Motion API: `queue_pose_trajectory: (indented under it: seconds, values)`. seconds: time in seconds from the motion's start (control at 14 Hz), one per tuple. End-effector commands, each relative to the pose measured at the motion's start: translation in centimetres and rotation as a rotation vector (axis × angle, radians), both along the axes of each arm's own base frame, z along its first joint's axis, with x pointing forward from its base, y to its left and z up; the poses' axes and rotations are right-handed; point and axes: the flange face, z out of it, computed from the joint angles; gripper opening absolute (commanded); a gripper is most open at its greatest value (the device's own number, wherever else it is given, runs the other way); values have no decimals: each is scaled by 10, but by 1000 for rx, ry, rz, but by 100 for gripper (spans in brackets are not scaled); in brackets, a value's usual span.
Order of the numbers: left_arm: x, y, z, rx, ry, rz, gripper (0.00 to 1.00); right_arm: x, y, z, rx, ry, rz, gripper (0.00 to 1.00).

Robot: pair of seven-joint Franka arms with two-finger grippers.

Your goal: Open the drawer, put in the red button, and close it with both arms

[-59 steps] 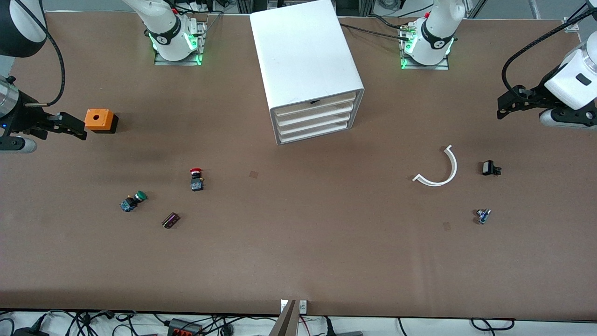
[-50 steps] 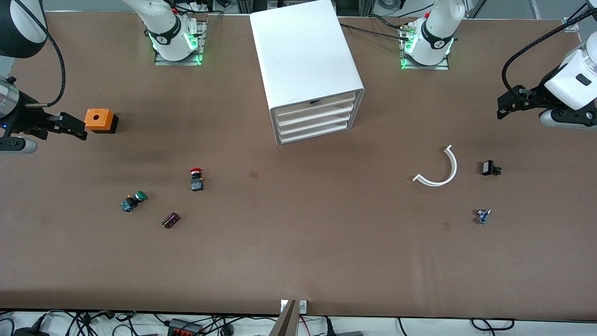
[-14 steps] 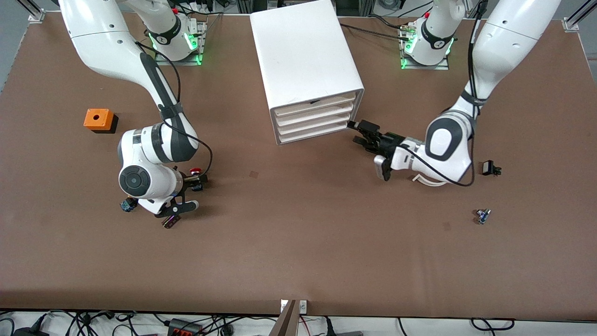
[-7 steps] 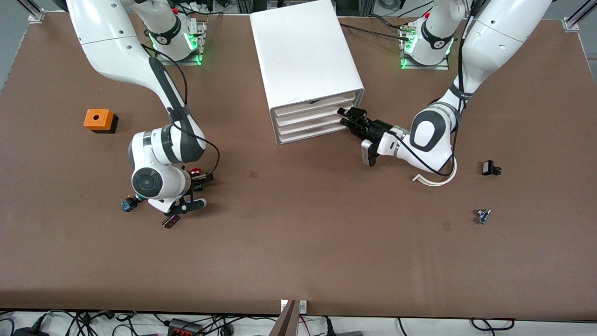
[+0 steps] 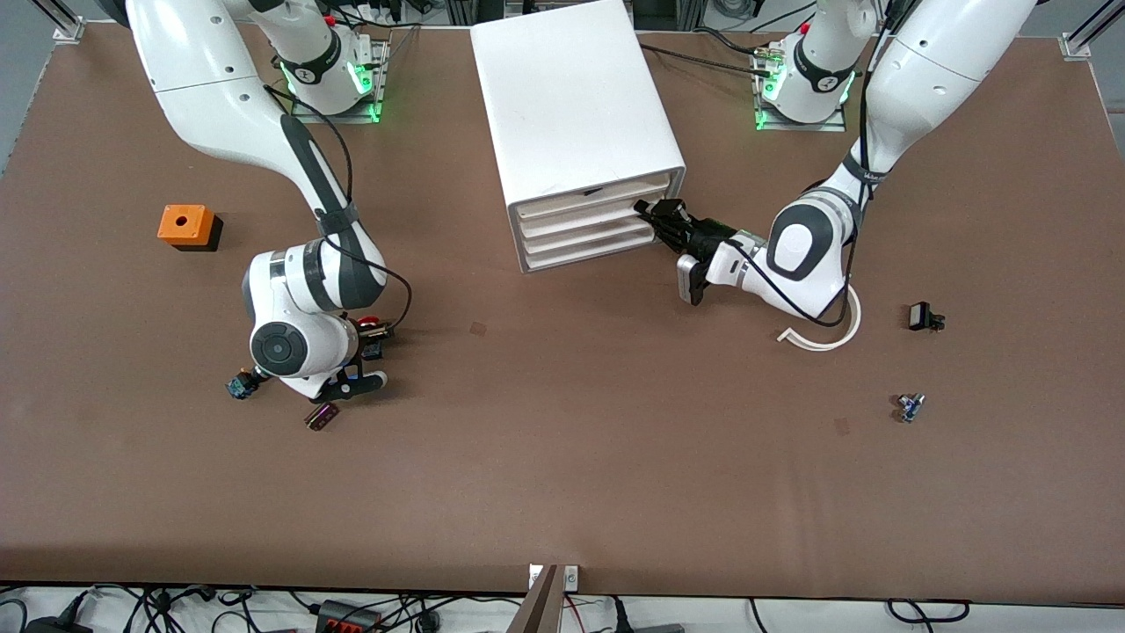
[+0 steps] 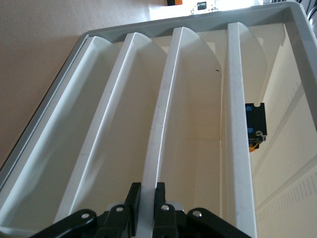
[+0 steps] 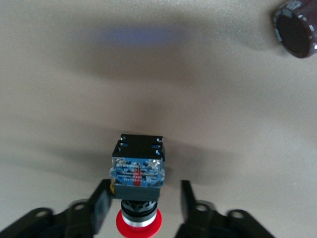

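Note:
The white cabinet [image 5: 571, 97] stands at mid-table with all four drawers closed. My left gripper [image 5: 652, 221] is at its drawer fronts. In the left wrist view my left gripper [image 6: 146, 197] is shut on the front lip of the second-highest drawer [image 6: 168, 124], which shows in the front view [image 5: 598, 214]. The red button [image 5: 369, 319] lies on the table toward the right arm's end. In the right wrist view the red button [image 7: 137, 186] lies between the spread fingers of my right gripper [image 7: 143, 196], with a gap on each side. My right gripper [image 5: 369, 353] is low over it and open.
A green-capped button [image 5: 239, 385] peeks out beside the right hand. A dark cylinder [image 5: 321, 416] lies nearer the camera and shows in the right wrist view [image 7: 297, 25]. An orange box [image 5: 186, 226], a white curved strip [image 5: 831, 341] and two small parts [image 5: 923, 316] [image 5: 910, 406] lie about.
Both arms came in from the table's ends. The left gripper reached the cabinet's fronts and closed on the second-highest drawer's lip. The right gripper came down around the red button.

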Motion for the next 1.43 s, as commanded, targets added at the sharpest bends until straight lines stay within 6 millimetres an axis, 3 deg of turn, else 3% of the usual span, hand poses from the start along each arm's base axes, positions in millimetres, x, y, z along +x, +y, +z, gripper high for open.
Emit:
queue_pose_trajectory:
  seconds: [0.0,0.14,0.29,0.43,0.57,0.64,0.71,0.79,0.86,1.14,1.36]
  values:
    - [15,2,10,6,-26,41,4,1,2,6,12,4,-13,4]
    - [45,16,11,9,-68,73,4,3,8,12,20,-8,-1,0]
    - [64,27,2,5,-85,96,4,16,12,33,34,-53,14,0]
    - [92,49,-3,33,-122,116,5,34,31,69,55,-131,40,0]
    - [107,63,0,49,-149,134,10,48,55,113,82,-210,59,0]
    - [108,65,2,50,-151,136,38,52,69,135,92,-234,77,0]
    - [108,66,3,44,-162,130,99,56,79,161,95,-239,93,0]
    - [109,66,8,48,-162,128,100,59,85,187,101,-247,101,0]
    - [111,67,15,49,-170,128,100,58,89,200,104,-240,106,0]
    - [109,72,39,59,-160,86,100,38,144,235,122,-243,179,0]
    - [119,83,90,235,-91,60,100,6,203,256,136,-270,202,0]
